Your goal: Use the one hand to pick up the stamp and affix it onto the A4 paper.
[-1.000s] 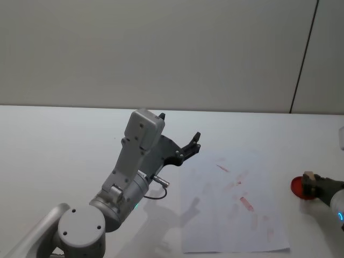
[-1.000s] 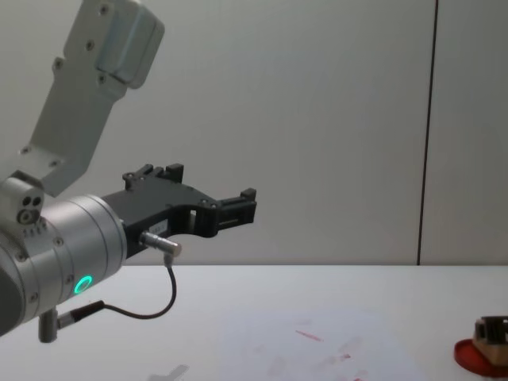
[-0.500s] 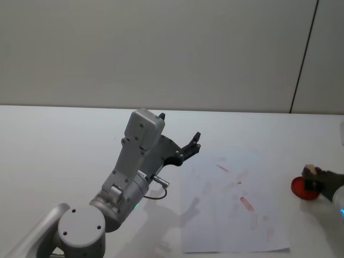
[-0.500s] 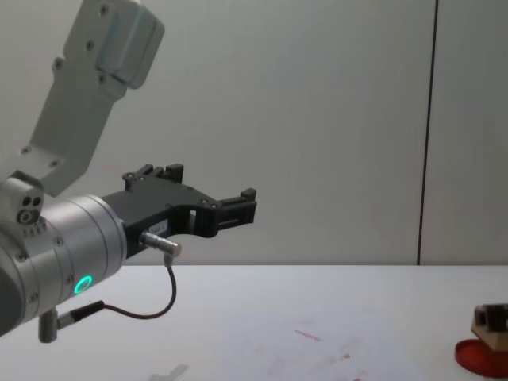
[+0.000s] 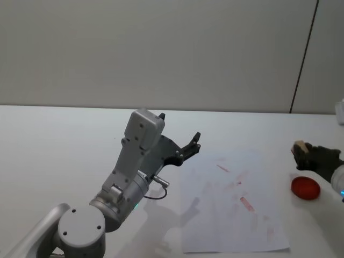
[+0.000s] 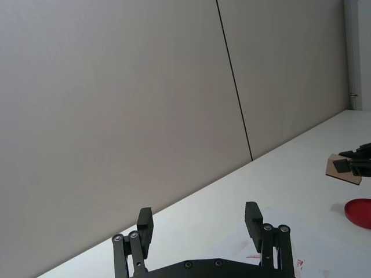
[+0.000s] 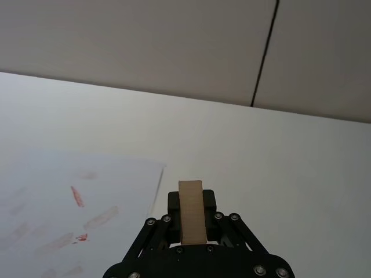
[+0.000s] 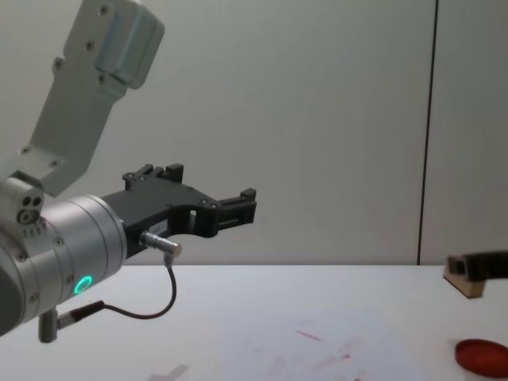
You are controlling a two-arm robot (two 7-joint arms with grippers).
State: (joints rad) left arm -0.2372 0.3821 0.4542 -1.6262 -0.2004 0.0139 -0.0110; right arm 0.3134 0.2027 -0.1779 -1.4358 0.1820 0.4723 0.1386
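The stamp point(image 5: 300, 147), a small light-brown wooden block, is held in the air above the table at the right, with my right gripper point(image 5: 304, 151) shut on it. The chest view shows the stamp point(image 8: 462, 280) lifted above the red ink pad point(image 8: 482, 355). Seen from the right wrist, the stamp point(image 7: 191, 219) stands between the black fingers, and the A4 paper point(image 7: 69, 197) lies to the left. That white sheet point(image 5: 231, 207) with red marks lies flat, left of the right gripper. My left gripper point(image 5: 189, 146) hangs open and parked above the table, left of the sheet.
The round red ink pad point(image 5: 305, 187) rests on the white table point(image 5: 59, 145) just right of the paper's edge. A grey wall stands behind the table. The left arm's silver wrist point(image 8: 55, 254) with its cable looms at the left of the chest view.
My right gripper has risen off the ink pad with the stamp in it and moved slightly toward the paper. The left arm has not moved.
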